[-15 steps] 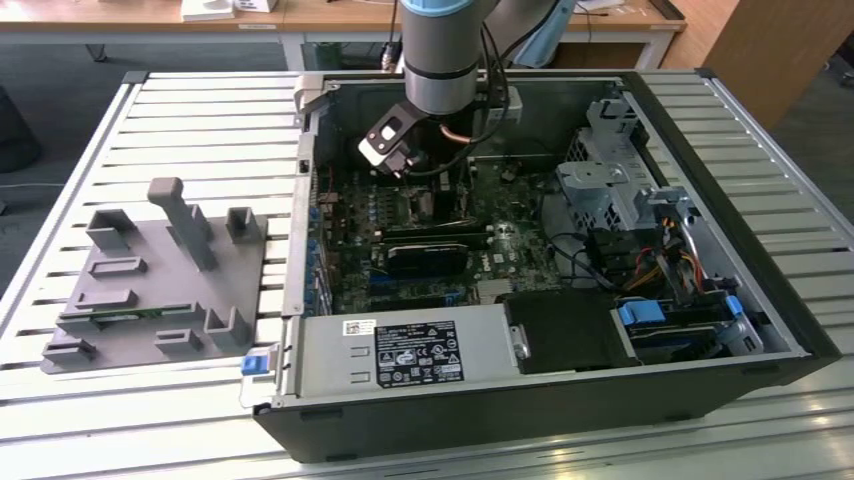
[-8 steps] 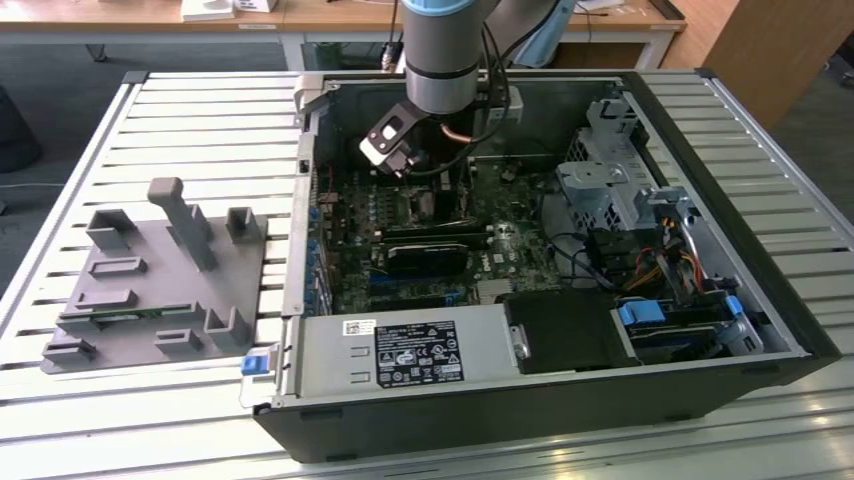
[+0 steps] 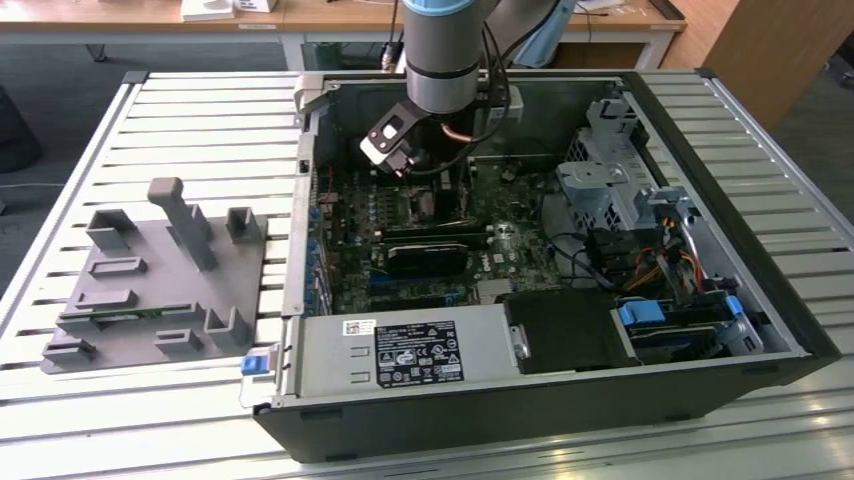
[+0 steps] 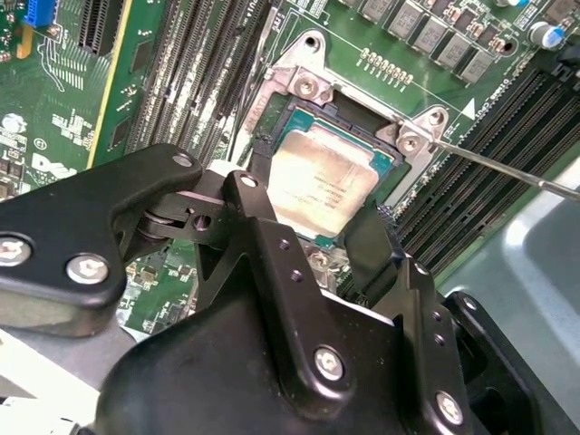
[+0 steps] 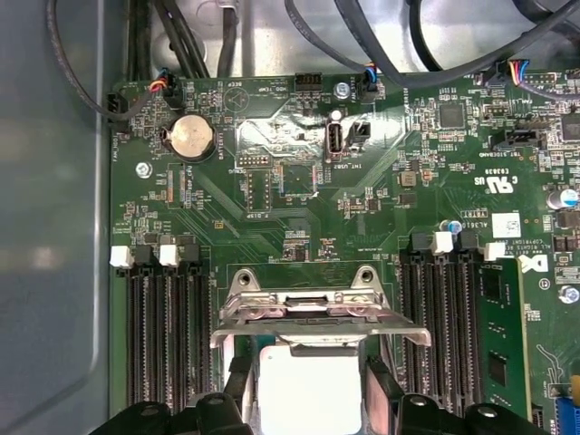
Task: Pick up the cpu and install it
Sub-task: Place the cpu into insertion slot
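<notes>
Cpu (image 4: 322, 177), a thin square chip with a silvery-grey metal top, is between the open fingers of the black gripper (image 5: 311, 408). It sits in the black square socket (image 5: 322, 317), whose metal frame is raised, on the green motherboard (image 5: 272, 208).

A large black-and-white label (image 3: 416, 353), crowded with print and symbols, lay on the power supply (image 3: 327, 365) in the exterior view, and a small white sticker (image 3: 360, 326) sat beside it. The lettering on both was too small to make out. In the first wrist view the green motherboard (image 5: 227, 245) carried fine white lettering beside its connectors, coin cell and slots, along with a white sticker (image 5: 507, 223) and a white logo mark (image 5: 536, 264). In the second wrist view the cpu (image 4: 322, 181) showed only smeared, illegible traces on its metal top.
</notes>
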You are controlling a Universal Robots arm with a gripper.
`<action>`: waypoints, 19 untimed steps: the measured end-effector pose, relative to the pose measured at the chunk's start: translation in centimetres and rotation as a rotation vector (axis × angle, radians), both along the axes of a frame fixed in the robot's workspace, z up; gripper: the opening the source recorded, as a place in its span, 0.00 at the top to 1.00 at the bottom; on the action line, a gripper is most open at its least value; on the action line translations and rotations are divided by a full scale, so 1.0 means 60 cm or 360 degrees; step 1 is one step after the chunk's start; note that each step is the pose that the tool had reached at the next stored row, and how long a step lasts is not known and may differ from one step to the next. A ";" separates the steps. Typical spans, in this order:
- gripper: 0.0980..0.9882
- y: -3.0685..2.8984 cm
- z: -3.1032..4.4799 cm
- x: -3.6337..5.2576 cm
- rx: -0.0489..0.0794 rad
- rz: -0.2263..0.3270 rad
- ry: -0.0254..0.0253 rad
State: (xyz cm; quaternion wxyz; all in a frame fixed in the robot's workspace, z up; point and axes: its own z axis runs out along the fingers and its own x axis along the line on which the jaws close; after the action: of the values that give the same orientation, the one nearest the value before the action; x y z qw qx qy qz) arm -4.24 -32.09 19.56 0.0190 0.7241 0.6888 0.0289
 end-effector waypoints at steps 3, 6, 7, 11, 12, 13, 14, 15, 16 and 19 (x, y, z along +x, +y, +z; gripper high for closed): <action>0.44 -0.0001 0.001 0.000 0.0000 -0.0001 0.00005; 0.44 0.0000 0.004 0.000 0.0001 -0.0001 0.00004; 0.44 0.0000 0.005 0.000 0.0001 -0.0001 0.00005; 0.44 -0.0001 0.014 0.000 0.0001 -0.0001 0.00030; 0.45 0.0000 0.017 0.000 0.0001 -0.0001 0.00047; 0.52 0.0000 0.019 0.000 0.0001 -0.0001 0.00069; 0.52 -0.0001 0.021 0.000 0.0000 -0.0001 0.00095; 0.59 -0.0001 0.022 0.000 0.0000 -0.0001 0.00119; 0.59 -0.0001 0.025 0.000 0.0000 -0.0001 0.00138; 0.78 0.0000 0.032 0.000 0.0001 -0.0001 0.00183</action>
State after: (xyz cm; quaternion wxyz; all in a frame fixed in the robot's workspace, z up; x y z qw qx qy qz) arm -4.23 -32.09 21.47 0.0149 0.7245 0.6886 0.0249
